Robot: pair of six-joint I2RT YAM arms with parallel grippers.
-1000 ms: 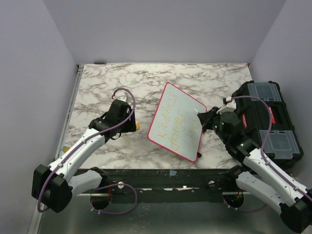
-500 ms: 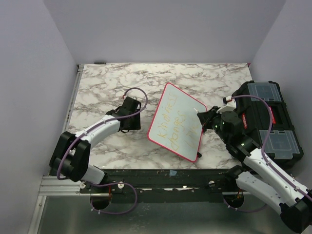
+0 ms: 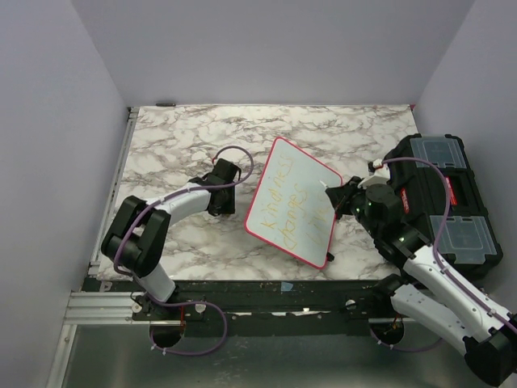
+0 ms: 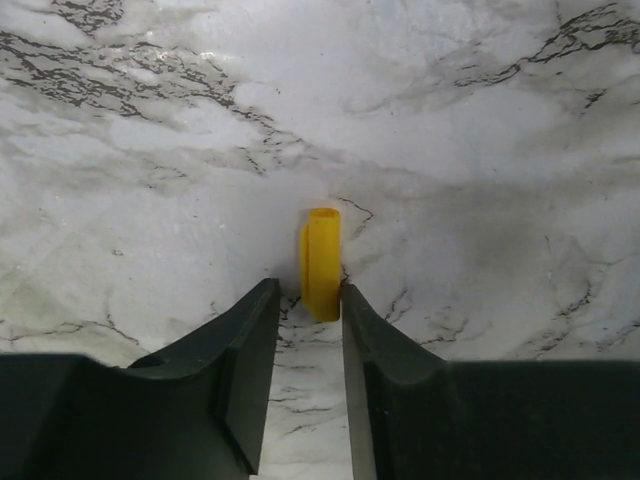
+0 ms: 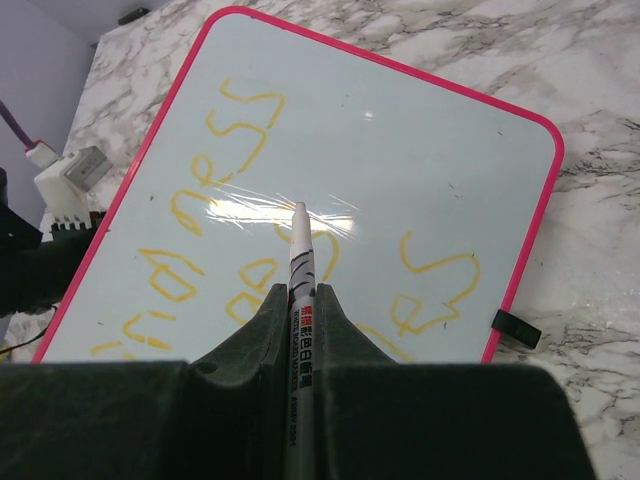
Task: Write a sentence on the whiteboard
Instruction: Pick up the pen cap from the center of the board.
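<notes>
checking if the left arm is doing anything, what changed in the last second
The left hand moved right, toward the whiteboard, as its arm folded back; its jaws now flank a yellow cap on the table. The right hand kept its marker clamped over it; whiteboard and sentence did not move.

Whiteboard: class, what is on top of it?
A yellow sentence is written on the whiteboard; the right tool holds a marker over it. Tip contact is unclear; anything beneath is hidden.
</notes>
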